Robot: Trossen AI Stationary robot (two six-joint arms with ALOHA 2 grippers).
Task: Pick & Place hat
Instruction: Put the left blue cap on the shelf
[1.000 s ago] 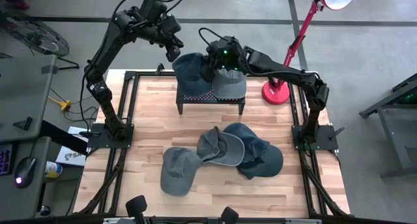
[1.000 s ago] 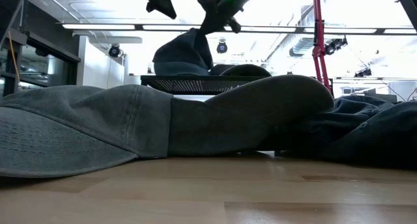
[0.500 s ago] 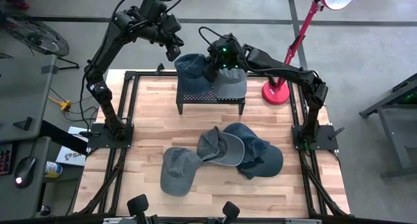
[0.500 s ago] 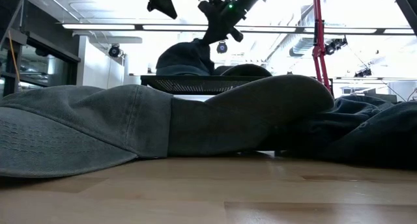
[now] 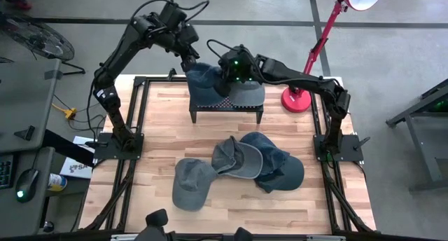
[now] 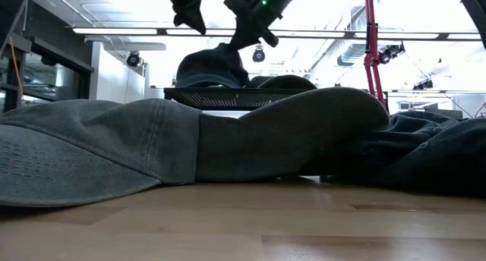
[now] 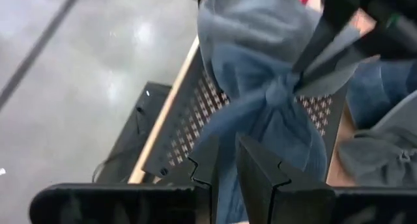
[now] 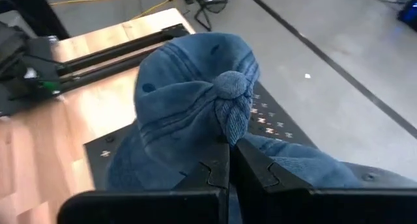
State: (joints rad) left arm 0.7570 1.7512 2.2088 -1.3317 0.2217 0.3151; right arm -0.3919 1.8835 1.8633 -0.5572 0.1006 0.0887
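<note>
Right gripper (image 8: 229, 160), jaws pinched on the blue cap (image 5: 204, 76) crown, holds it over the mesh stand (image 5: 210, 105); left gripper (image 7: 225, 160), jaws slightly open and empty, hovers beside.

No legible text, labels, brand marks, numbers or signs on any object or surface in any view, except partly legible lettering on the white box left of the table.

two hats (image 5: 227, 87) on rack (image 5: 225, 104), four in front
</note>
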